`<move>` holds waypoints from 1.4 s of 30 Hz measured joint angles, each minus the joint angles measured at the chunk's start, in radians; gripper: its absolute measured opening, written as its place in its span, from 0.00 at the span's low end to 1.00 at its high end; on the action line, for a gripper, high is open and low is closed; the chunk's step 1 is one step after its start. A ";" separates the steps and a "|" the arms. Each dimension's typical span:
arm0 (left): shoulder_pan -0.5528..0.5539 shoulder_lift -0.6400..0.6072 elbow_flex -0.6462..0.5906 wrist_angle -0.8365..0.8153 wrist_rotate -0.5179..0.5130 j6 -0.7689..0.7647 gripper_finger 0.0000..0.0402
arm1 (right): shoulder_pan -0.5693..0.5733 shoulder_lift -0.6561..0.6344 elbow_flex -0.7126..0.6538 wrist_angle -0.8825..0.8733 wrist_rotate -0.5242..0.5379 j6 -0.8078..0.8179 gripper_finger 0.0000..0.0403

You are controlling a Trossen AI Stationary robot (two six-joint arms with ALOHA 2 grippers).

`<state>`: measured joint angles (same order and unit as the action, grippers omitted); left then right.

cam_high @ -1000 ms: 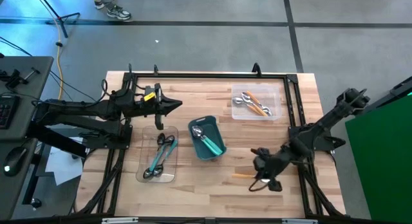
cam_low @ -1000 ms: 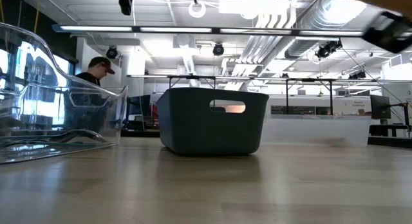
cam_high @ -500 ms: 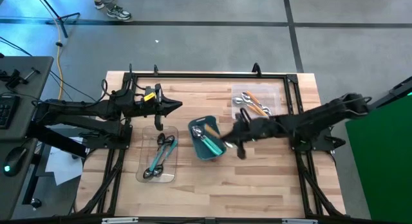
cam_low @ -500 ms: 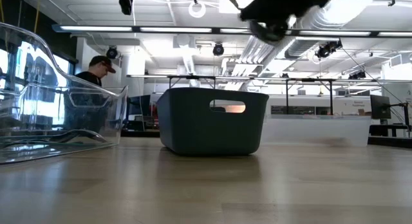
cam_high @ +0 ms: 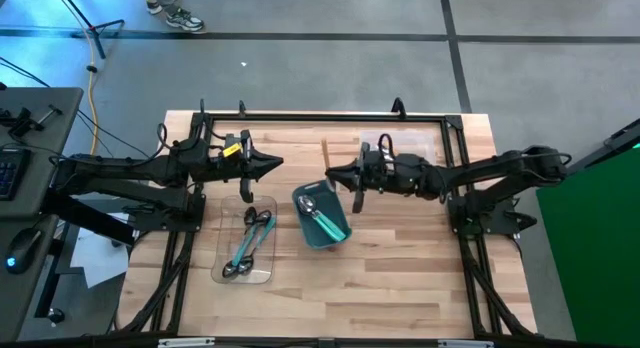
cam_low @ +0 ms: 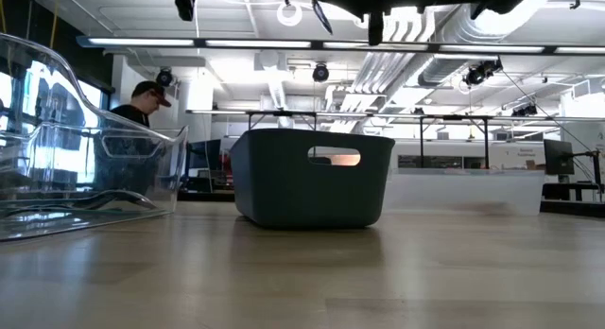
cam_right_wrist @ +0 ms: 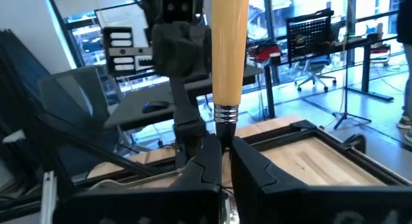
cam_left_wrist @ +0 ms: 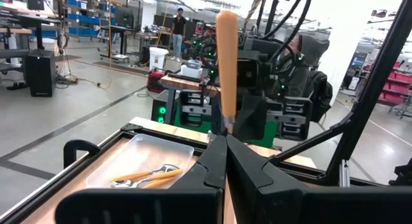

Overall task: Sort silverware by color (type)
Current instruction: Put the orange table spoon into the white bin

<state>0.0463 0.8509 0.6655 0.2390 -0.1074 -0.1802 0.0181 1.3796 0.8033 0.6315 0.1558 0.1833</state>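
My right gripper (cam_high: 333, 172) reaches level over the middle of the table and is shut on an orange-handled spoon (cam_right_wrist: 228, 50), whose handle (cam_left_wrist: 226, 56) stands upright; its bowl is hidden. My left gripper (cam_high: 276, 165) faces it from the left, shut and holding nothing. Teal-handled spoons lie in the teal bin (cam_high: 338, 200). Teal and dark spoons lie in the near-left clear tray (cam_high: 247, 243). Orange-handled spoons lie in the far-right clear tray (cam_left_wrist: 145, 176). My right gripper pinches the spoon's thin metal neck (cam_right_wrist: 224, 129), just below the orange handle's ferrule, between its two fingers. The fingers come level from the table's right and lie across the spoon. The spoon is lifted clear, handle upright above the fingers.
The teal bin (cam_low: 312, 178) stands just near of both grippers. The clear tray (cam_low: 85, 168) lies to the left. A black frame (cam_high: 320, 116) runs around the table. A person (cam_low: 142, 102) stands beyond the table.
My right gripper has gone from the table's near right up and toward the left and far edge, to the middle. It has tipped from pointing down to level. The orange-handled spoon has come up off the table with it and now stands upright.
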 joint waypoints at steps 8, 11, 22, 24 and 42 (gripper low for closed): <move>0.000 0.000 0.000 0.000 0.000 0.000 0.00 | -0.005 0.000 0.000 0.009 0.017 -0.001 0.00; 0.000 0.000 0.000 0.000 0.000 0.001 0.00 | -0.005 0.000 0.000 0.009 0.018 -0.001 0.00; 0.000 0.000 0.000 -0.001 0.000 0.000 0.00 | -0.005 0.000 0.000 0.009 0.018 -0.001 0.00; 0.000 0.000 0.000 -0.001 -0.001 0.000 0.00 | -0.005 0.000 0.000 0.009 0.018 -0.001 0.00; 0.000 0.000 0.000 -0.002 -0.010 0.001 0.00 | -0.005 0.000 0.000 0.008 0.018 -0.001 0.00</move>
<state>0.0463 0.8509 0.6655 0.2375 -0.1177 -0.1795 0.0135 1.3796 0.8033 0.6399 0.1734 0.1822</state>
